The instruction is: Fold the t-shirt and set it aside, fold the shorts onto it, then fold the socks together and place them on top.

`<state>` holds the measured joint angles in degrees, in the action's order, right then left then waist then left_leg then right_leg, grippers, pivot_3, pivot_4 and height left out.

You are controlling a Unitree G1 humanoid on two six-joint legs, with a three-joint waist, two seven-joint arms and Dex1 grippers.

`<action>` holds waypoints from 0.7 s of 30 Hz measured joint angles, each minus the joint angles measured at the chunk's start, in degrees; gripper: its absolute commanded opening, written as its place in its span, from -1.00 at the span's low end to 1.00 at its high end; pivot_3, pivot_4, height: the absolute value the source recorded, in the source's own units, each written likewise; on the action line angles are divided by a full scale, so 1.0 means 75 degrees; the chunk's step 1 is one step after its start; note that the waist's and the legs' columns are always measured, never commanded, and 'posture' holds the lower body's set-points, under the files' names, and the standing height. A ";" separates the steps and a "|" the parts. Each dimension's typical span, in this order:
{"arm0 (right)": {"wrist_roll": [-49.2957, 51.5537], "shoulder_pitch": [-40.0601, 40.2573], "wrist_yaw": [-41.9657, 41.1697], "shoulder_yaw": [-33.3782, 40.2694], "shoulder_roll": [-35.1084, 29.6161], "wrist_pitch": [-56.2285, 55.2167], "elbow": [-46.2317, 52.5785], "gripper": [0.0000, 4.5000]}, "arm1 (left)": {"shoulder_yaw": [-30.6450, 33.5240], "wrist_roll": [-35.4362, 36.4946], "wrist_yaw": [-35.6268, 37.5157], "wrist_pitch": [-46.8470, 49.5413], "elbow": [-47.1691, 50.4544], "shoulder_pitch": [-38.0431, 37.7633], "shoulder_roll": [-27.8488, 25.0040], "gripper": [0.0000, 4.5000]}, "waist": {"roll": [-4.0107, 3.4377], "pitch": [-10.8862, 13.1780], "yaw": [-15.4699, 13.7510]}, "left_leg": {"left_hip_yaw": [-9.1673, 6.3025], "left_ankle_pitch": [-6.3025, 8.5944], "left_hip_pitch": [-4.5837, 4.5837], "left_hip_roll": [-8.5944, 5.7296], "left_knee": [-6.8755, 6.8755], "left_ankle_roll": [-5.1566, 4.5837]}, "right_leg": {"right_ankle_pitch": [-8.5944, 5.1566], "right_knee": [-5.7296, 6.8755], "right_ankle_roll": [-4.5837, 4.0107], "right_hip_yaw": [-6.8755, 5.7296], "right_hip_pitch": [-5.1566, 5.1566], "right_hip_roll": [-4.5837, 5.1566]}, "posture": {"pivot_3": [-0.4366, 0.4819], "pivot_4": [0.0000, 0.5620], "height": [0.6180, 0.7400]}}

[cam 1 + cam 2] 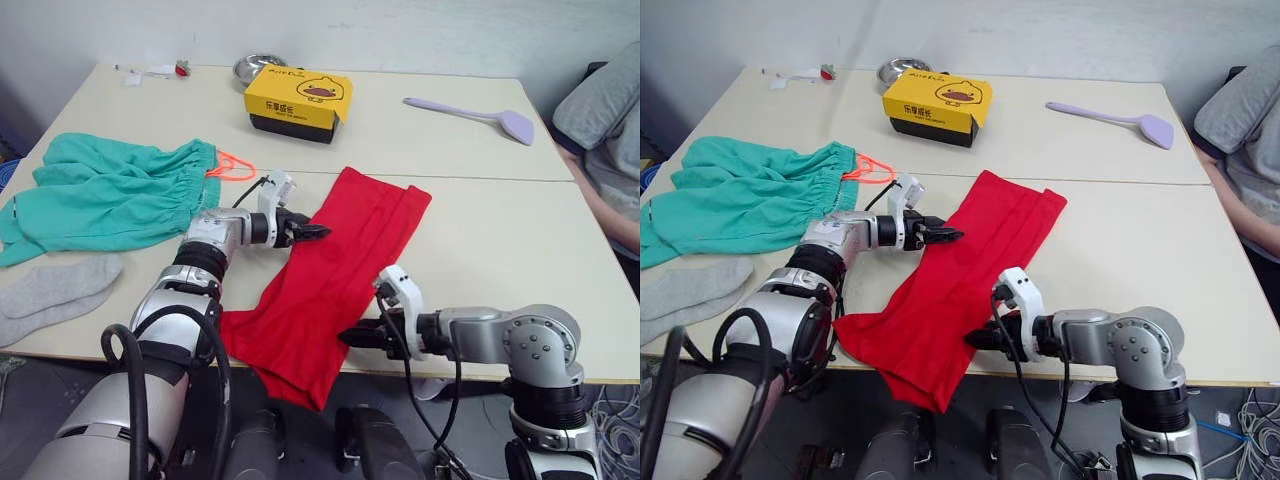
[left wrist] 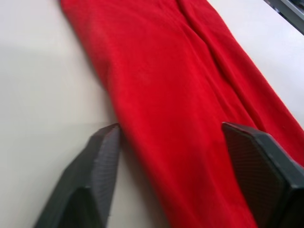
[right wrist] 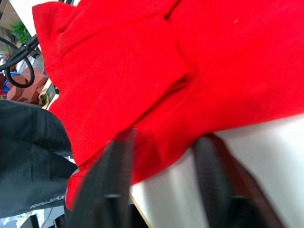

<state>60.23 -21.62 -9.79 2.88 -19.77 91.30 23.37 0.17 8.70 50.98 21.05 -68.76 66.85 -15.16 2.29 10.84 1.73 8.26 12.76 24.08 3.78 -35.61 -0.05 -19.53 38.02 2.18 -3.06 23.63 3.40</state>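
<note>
While the t-shirt [image 1: 335, 270] lies folded lengthwise on the tabletop [image 1: 480, 250], both the left tool [image 1: 318, 232] and right tool [image 1: 350, 337] are open at its edges

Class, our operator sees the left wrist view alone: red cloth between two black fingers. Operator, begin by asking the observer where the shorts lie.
Observer: The shorts lie spread on the table, to the robot's left of the t-shirt, apart from it.
Operator: And the socks?
Observer: The socks lie at the table's near left edge, in front of the shorts.
Operator: Where is the other gripper?
Observer: The right gripper is at the t-shirt's near right edge, close to the table's front edge; the left gripper is open at its left edge.
</note>
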 measured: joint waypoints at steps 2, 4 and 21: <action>0.0001 0.0000 0.0091 -0.0023 0.0027 0.0011 -0.0074 -1.00 | 0.0172 0.0006 -0.0176 -0.0030 -0.0104 -0.0001 0.0079 -0.29 | 0.0000 0.0000 -0.0005 | 0.0001 -0.0001 0.0004 -0.0001 -0.0002 0.0002 | 0.0001 -0.0001 0.0002 0.0000 0.0002 0.0001 | -0.05 -0.47 1.00; 0.0010 -0.0008 0.0118 -0.0020 0.0044 0.0013 -0.0093 -1.00 | 0.0307 0.0011 -0.0394 -0.0091 -0.0171 -0.0009 0.0130 -0.58 | 0.0000 0.0000 0.0001 | 0.0003 -0.0001 0.0006 -0.0003 -0.0004 0.0001 | 0.0002 -0.0003 0.0005 0.0001 0.0002 0.0002 | -0.05 -0.47 1.00; -0.0673 -0.1034 -0.1369 -0.0351 -0.1871 -0.0283 -0.0735 -1.00 | 0.1416 0.0902 -0.2313 0.1109 0.4830 -0.3074 0.0330 -0.99 | -0.0007 0.0005 0.0049 | 0.0009 -0.0010 0.0005 0.0001 -0.0012 0.0012 | 0.0012 0.0007 0.0021 0.0012 0.0005 -0.0001 | -0.05 -0.47 1.00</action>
<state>55.18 -29.37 -20.06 0.25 -33.81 89.18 17.86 10.79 15.46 33.63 29.37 -32.53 43.80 -12.68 2.24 10.87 2.10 8.33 12.68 24.12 3.79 -35.70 0.04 -19.44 38.07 2.34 -2.97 23.67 3.39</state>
